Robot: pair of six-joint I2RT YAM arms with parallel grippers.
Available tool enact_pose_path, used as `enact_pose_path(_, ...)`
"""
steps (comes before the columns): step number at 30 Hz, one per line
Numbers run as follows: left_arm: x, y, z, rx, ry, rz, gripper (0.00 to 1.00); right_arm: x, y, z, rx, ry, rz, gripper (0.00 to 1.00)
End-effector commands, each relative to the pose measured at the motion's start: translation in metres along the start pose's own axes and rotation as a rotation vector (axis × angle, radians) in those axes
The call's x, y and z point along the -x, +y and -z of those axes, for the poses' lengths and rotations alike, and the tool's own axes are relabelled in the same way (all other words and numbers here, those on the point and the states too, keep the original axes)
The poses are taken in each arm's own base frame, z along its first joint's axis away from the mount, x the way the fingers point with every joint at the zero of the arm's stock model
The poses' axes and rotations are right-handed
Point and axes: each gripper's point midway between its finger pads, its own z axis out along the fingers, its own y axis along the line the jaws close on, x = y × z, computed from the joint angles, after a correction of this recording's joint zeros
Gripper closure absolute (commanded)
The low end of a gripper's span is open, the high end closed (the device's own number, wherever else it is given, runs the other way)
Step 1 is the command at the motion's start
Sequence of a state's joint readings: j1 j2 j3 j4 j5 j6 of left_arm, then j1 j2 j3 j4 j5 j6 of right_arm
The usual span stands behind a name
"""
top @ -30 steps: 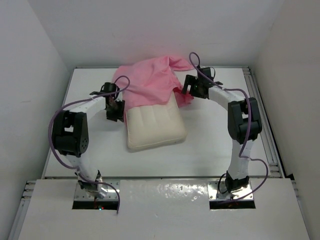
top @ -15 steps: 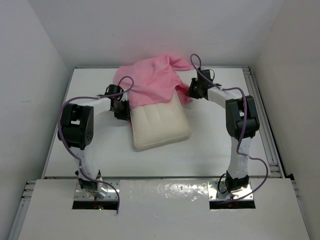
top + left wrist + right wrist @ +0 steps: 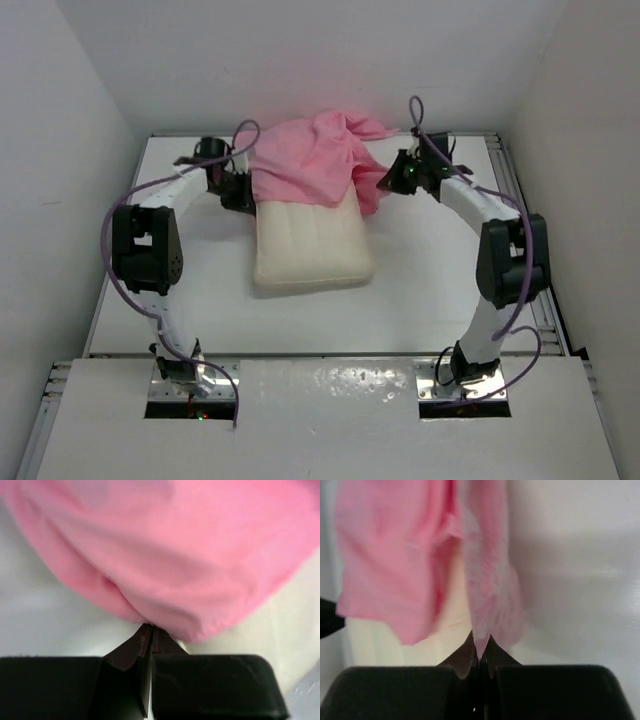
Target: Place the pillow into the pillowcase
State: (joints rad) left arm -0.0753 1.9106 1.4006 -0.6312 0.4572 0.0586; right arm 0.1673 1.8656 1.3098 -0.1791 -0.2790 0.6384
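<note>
Your left fingers (image 3: 131, 650) are closed on the left edge of the pink pillowcase (image 3: 305, 165), and your right fingers (image 3: 462, 659) pinch its right edge in the same way. The pillowcase covers only the far end of the pillow (image 3: 312, 250), which lies in the middle of the worktop (image 3: 430, 290), quilted side up; its near part is bare.
</note>
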Motion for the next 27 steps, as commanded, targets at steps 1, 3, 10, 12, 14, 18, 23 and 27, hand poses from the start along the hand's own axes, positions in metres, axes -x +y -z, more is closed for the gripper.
enact_pose_path(1,0.076,-0.007,0.104,0.044,-0.193,-0.219,1.00,0.059,0.064,0.068,0.229,-0.100,-0.049,1.00)
enact_pose_path(3,0.103,-0.005,0.147,0.101,-0.245,-0.281,1.00,0.076,0.075,0.094,0.288,-0.139,-0.084,1.00)
enact_pose_path(10,0.160,-0.039,0.236,0.167,-0.438,-0.434,1.00,0.120,0.098,0.157,0.369,-0.240,-0.134,1.00)
enact_pose_path(12,0.176,-0.050,0.265,0.193,-0.519,-0.463,1.00,0.126,0.103,0.168,0.377,-0.252,-0.136,1.00)
enact_pose_path(14,0.184,-0.052,0.281,0.230,-0.570,-0.465,1.00,0.134,0.114,0.184,0.396,-0.272,-0.123,1.00)
enact_pose_path(18,0.198,-0.039,0.313,0.329,-0.652,-0.459,1.00,0.148,0.116,0.212,0.412,-0.323,-0.135,1.00)
enact_pose_path(23,0.225,-0.054,0.365,0.319,-0.855,-0.436,1.00,0.177,0.150,0.267,0.480,-0.462,-0.070,1.00)
enact_pose_path(27,0.205,-0.039,0.304,0.207,-0.700,-0.369,1.00,0.179,0.136,0.263,0.414,-0.490,-0.086,1.00)
